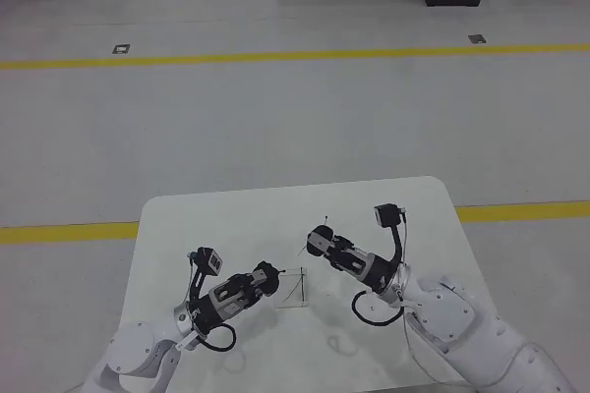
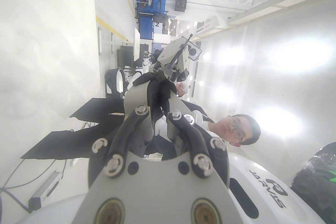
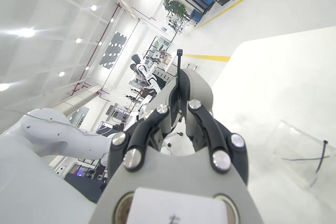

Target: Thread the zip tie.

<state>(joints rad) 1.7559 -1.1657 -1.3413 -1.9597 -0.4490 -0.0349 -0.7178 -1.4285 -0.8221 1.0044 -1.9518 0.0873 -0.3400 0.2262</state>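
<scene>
- The right gripper [image 3: 181, 78] is clamped down narrow on a black zip tie [image 3: 179, 62]. The strap runs up between the fingers and the little square head pokes out past the tips.
- In the top view I've got that right gripper [image 1: 321, 239] over the white desk [image 1: 206, 221], with the zip tie showing as a thin sliver off its tip.
- The left gripper [image 2: 157, 78] has its fingers pinched together, tips meeting. It's all dark padding in there, so I honestly can't tell if anything is caught between them.
- Looking out past the left gripper's tips, the right gripper sits farther off with the zip tie [image 2: 181, 49] slanting across it.
- From above, the left gripper [image 1: 267, 276] points its tip toward the right gripper. They're near each other but not touching.
- A clear tray [image 1: 293, 288] sits on the desk just beside the left gripper's tip, between it and the right gripper.
- A couple of spare zip ties [image 3: 323, 151] lie crossed inside the clear tray [image 3: 294, 135], off to one side of the right gripper and back from its tips.
</scene>
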